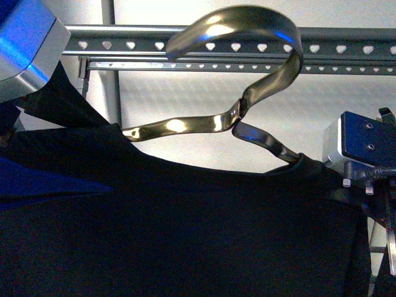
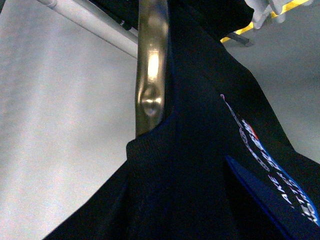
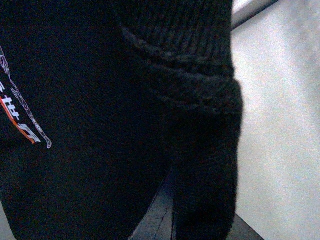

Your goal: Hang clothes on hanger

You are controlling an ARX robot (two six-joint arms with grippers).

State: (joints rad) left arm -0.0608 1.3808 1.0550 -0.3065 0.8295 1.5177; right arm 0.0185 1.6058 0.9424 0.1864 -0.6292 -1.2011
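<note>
The black T-shirt [image 1: 198, 229] fills the lower front view, held up by both shoulders in my grippers, with a small brass-coloured hook hanger [image 1: 247, 37] at its collar. The grey metal rack's rails [image 1: 346, 48] with heart-shaped holes run across the top, behind the hook. My left gripper [image 1: 28, 43] is at upper left, shut on the shirt's shoulder. My right gripper [image 1: 365, 179] is at the right, shut on the other shoulder. The left wrist view shows the shirt [image 2: 200, 165], its white text and the brass hanger arm [image 2: 150, 75]. The right wrist view shows the shirt's ribbed collar [image 3: 190, 65]. The jaws are hidden by cloth.
A white wall [image 1: 185, 93] lies behind the rack. In the left wrist view a white rail [image 2: 85, 20] and a yellow-black floor stripe [image 2: 250, 31] show. The right wrist view shows grey floor [image 3: 280, 125].
</note>
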